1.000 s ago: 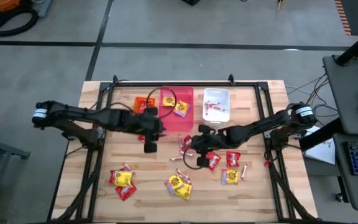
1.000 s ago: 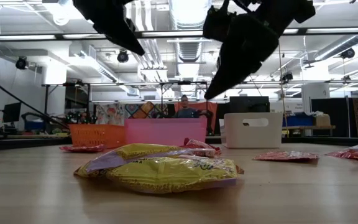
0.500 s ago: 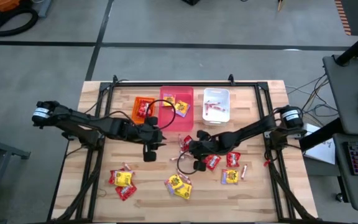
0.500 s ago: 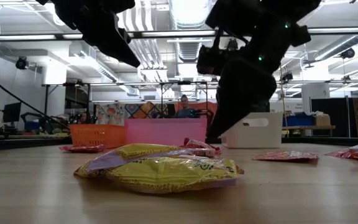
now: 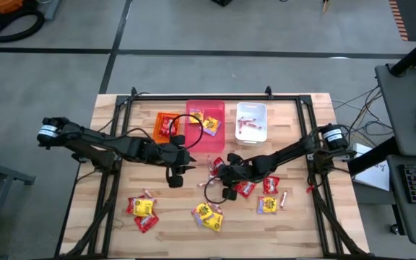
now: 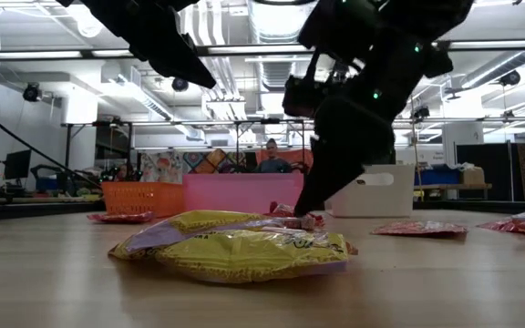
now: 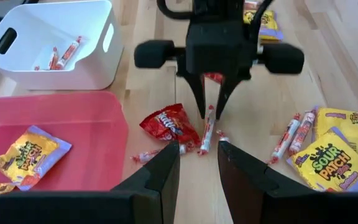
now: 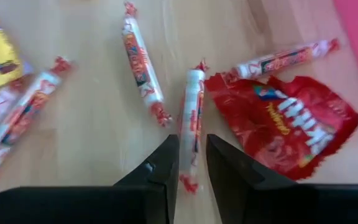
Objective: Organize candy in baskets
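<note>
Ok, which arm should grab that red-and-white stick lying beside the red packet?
Right. The right gripper is already down at the table with its open fingers on either side of the stick, next to the red packet. The left gripper hangs above the table near the pink basket, holding nothing.

three baskets [image 5: 206,127] stand side by side at the table's [image 5: 295,224] far edge; loose candy [image 5: 209,214] lies scattered nearer (mostly in the middle), the right end effector [image 5: 217,171] straddling one stick [image 8: 191,121].
</note>
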`<act>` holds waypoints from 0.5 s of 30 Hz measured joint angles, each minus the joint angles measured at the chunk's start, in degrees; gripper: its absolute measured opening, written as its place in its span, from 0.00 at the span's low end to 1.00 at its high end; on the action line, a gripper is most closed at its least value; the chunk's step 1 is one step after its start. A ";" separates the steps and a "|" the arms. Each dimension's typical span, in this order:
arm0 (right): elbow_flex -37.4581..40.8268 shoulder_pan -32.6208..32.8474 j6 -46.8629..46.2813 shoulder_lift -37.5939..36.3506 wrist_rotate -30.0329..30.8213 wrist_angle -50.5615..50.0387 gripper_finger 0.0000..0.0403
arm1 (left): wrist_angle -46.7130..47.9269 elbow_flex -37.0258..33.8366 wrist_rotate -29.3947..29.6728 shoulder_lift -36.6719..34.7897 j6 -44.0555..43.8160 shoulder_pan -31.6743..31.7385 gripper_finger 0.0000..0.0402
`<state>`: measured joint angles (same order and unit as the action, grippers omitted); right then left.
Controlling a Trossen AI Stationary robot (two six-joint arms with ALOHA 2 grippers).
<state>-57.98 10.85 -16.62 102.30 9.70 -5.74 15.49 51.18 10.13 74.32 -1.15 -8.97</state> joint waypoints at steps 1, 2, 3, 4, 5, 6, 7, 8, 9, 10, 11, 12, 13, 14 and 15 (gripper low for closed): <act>0.00 0.02 -0.38 0.73 0.63 0.25 0.19 | 0.04 0.00 0.00 0.00 0.00 0.00 0.23; 0.00 0.02 -0.59 1.59 0.92 0.26 0.18 | 0.04 0.00 0.00 0.00 0.00 0.00 0.23; 0.00 0.03 -0.71 2.39 1.02 0.51 0.18 | 0.02 0.00 0.00 -0.02 -0.02 0.00 0.23; -0.10 0.08 -0.82 2.92 1.17 0.61 0.18 | 0.06 0.00 -0.01 -0.02 -0.09 0.00 0.23; -0.13 0.09 -1.12 3.46 1.15 0.76 0.18 | 0.10 0.00 -0.02 -0.01 -0.38 0.00 0.23; -0.17 0.09 -1.60 3.92 1.21 0.77 0.18 | 0.14 0.00 -0.02 -0.01 -0.75 0.00 0.23; -0.18 0.09 -1.84 4.27 1.19 0.74 0.18 | 0.27 0.00 -0.02 -0.02 -1.07 0.00 0.23; -0.22 0.09 -1.88 4.31 1.19 0.46 0.18 | 0.45 0.00 -0.02 0.00 -1.31 0.00 0.23; -0.20 0.09 -1.88 4.33 1.18 0.13 0.17 | 0.52 0.00 -0.04 -0.02 -1.40 -0.01 0.23; -0.22 0.07 -1.88 4.33 1.08 0.01 0.16 | 0.52 0.00 -0.06 -0.02 -1.52 -0.04 0.23; -0.21 0.04 -1.83 4.14 1.04 -0.11 0.15 | 0.59 0.00 -0.07 -0.01 -1.77 -0.04 0.23; -0.20 0.04 -1.65 3.93 1.01 -0.17 0.14 | 0.68 0.00 -0.09 -0.02 -2.05 -0.07 0.23; -0.23 0.04 -1.42 3.89 0.99 -0.22 0.12 | 0.94 0.00 -0.09 -0.02 -2.41 -0.11 0.23; -0.30 0.04 -1.02 3.72 1.00 -0.43 0.10 | 1.27 0.00 -0.11 0.00 -2.66 -0.11 0.23; -0.42 0.04 -0.50 3.67 1.00 -0.58 0.08 | 1.47 0.00 -0.11 -0.02 -2.87 -0.18 0.23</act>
<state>-58.39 10.90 -17.12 105.97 10.70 -6.32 16.96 51.18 10.02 74.30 -4.02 -9.15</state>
